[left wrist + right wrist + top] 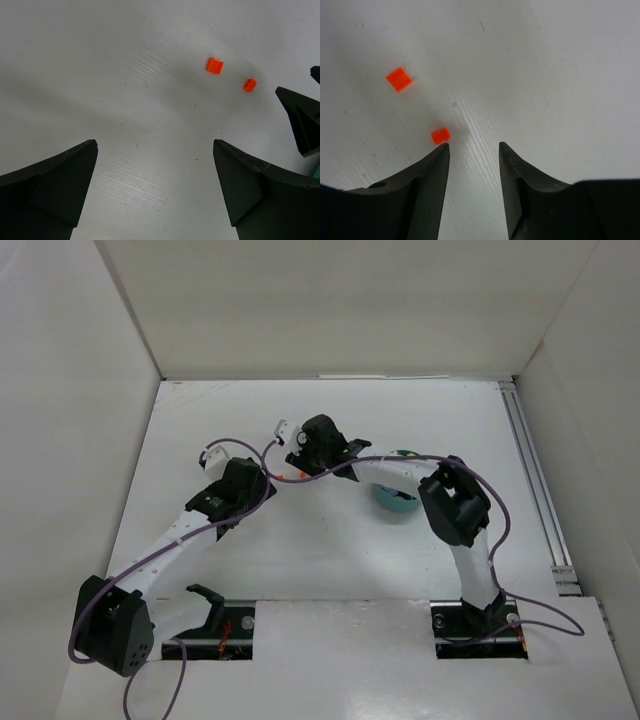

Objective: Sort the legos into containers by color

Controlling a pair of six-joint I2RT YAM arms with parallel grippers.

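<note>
**Right tool (pixel 474 145) part-open, empty**

One small orange brick (pixel 440 135) lies on the table (pixel 560 75) just outside a fingertip (pixel 440 156), not between the jaws; a second orange brick (pixel 399 79) sits near. Closing from here would likely shut on air.

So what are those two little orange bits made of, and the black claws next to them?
The larger orange brick and the smaller orange brick look like hard moulded plastic: even saturated colour, crisp edges. The fingers of the right gripper look like matte black plastic: dull surface, no metallic glint, though I can't be certain.
</note>
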